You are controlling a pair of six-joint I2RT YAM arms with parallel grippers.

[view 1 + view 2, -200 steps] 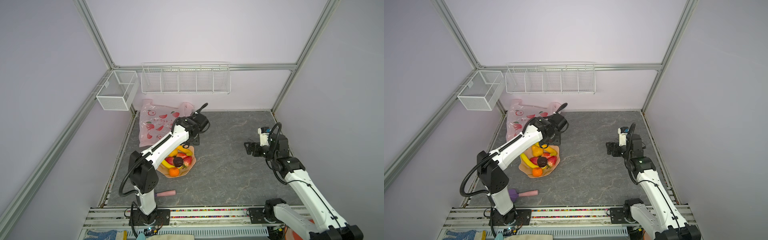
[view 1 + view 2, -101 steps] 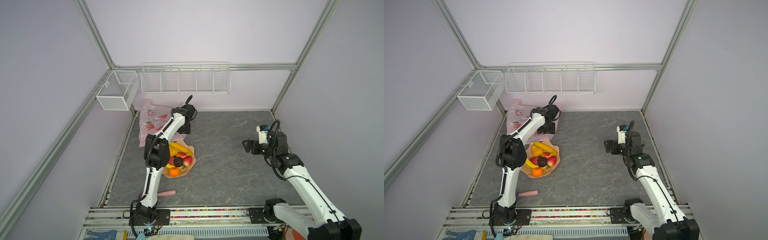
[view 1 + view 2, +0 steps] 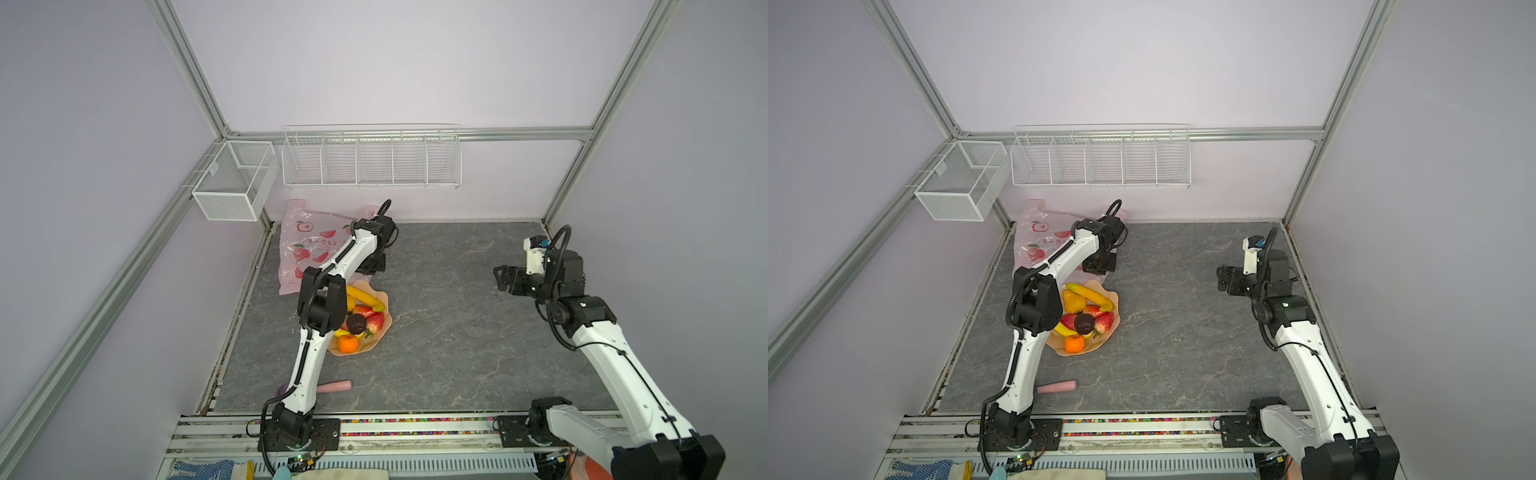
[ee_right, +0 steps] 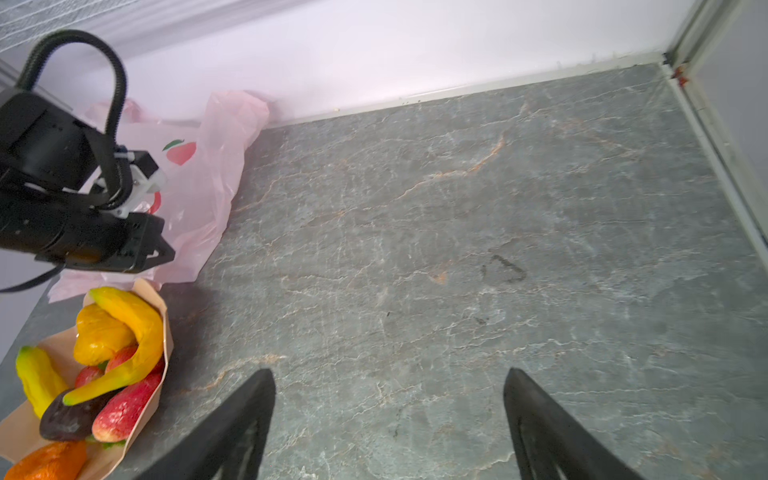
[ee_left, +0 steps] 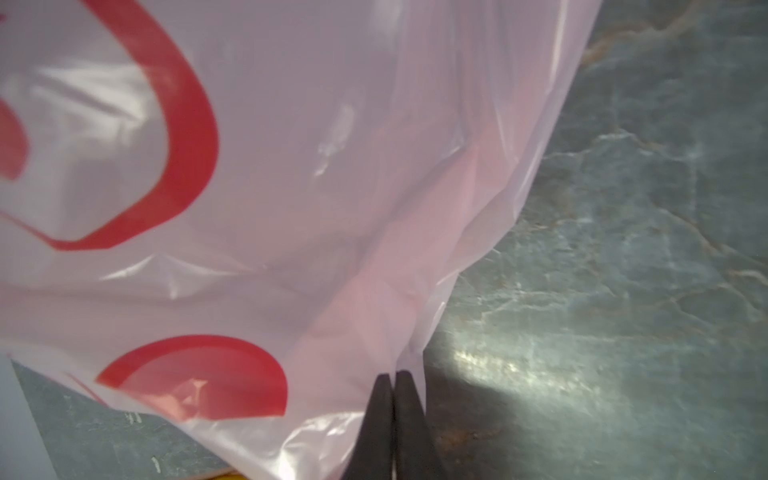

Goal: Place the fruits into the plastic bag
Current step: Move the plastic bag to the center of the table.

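The pink plastic bag (image 3: 311, 245) (image 3: 1038, 241), printed with red apples, lies at the back left by the wall. My left gripper (image 3: 372, 266) (image 3: 1098, 264) is low at the bag's near right edge. In the left wrist view its fingers are pressed together (image 5: 392, 376) where the bag's folds (image 5: 291, 166) run in, pinching the film. The fruits sit in a peach dish (image 3: 353, 353): a banana (image 3: 365, 297), a strawberry (image 3: 375, 322), a dark purple fruit (image 3: 356, 323) and an orange (image 3: 347, 344). My right gripper (image 3: 500, 278) (image 4: 388, 374) hovers open over bare floor at the right.
A brush with a pink handle (image 3: 334, 386) lies near the front, partly behind the left arm. Two white wire baskets (image 3: 370, 160) (image 3: 232, 183) hang on the back and left walls. The left arm's elbow stands over the dish's left side.
The left arm came down to the bag's right edge, and its jaws closed on the film. The right arm barely moved.
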